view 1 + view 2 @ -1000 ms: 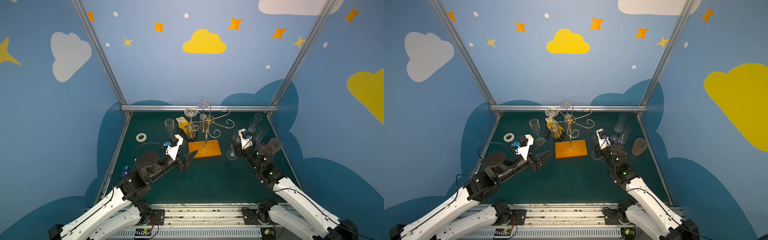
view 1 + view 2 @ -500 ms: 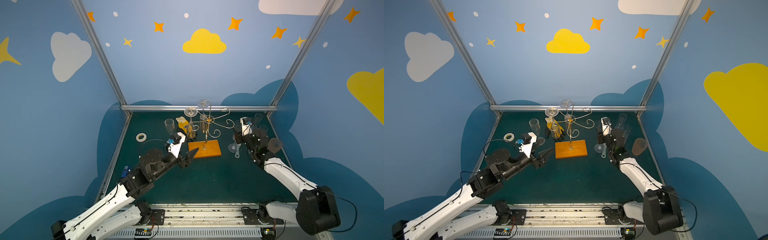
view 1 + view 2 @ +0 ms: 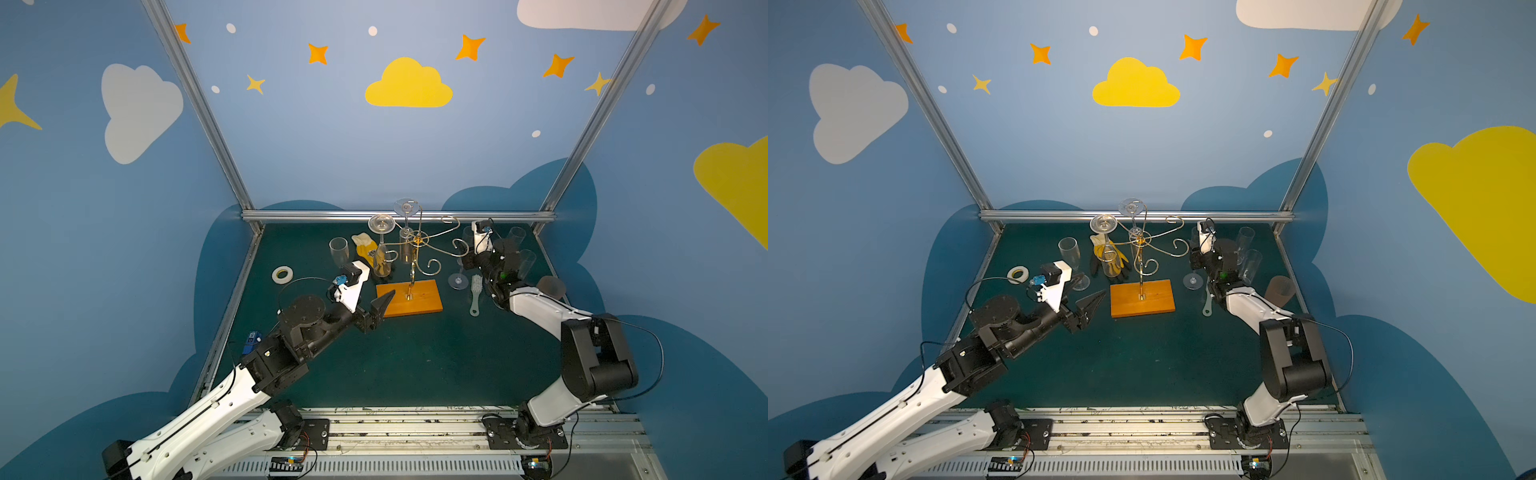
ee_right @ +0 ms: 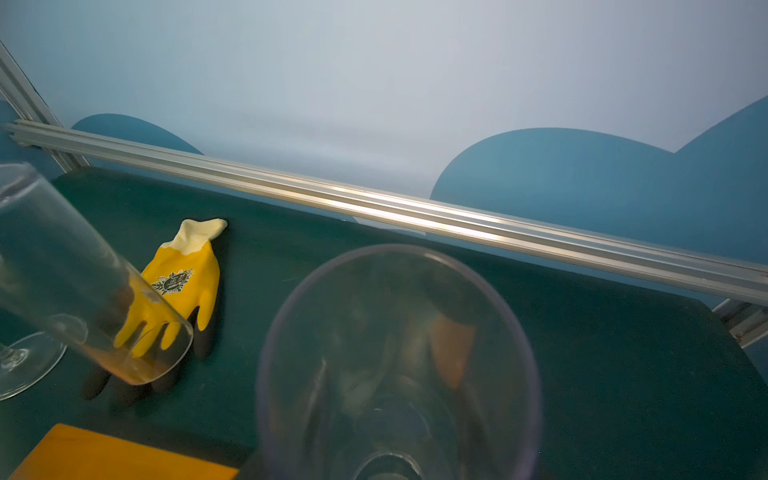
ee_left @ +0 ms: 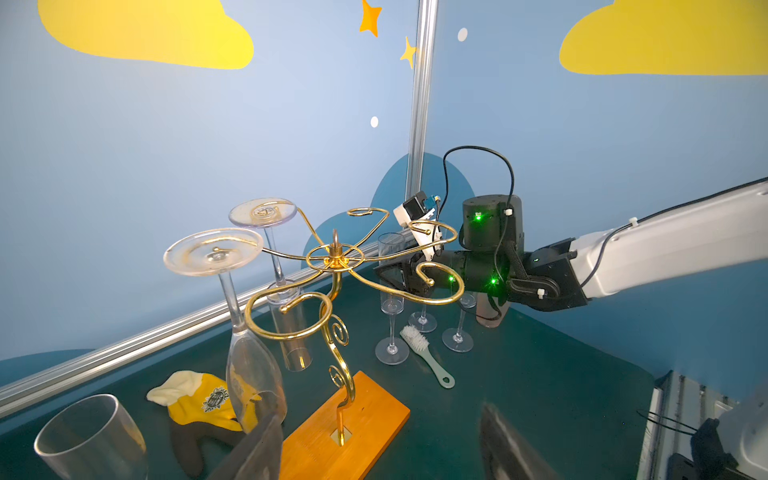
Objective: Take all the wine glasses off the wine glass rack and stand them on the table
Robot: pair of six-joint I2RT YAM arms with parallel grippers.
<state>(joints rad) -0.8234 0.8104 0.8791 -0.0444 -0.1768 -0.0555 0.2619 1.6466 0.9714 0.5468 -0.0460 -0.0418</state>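
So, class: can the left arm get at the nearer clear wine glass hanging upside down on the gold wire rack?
Probably yes: its open end effector faces the clear hanging wine glass, with nothing visibly between; the orange wooden base lies lower.

Light: bright, even, seemingly overhead.
Shadows: faint and soft-edged on the green mat point(image 3: 415, 361).
Glare: a white streak along the aluminium rail point(image 4: 415, 218) in my right wrist view.
Out of focus: the champagne flute point(image 4: 399, 365) filling that lens. Also the left gripper point(image 5: 378, 413), its fingers point(image 5: 257, 453) smeared at my left wrist picture's edge.
Distortion: in both top views I see the frame posts point(image 3: 198, 104) point(image 3: 926, 104) splaying outward toward the corners.
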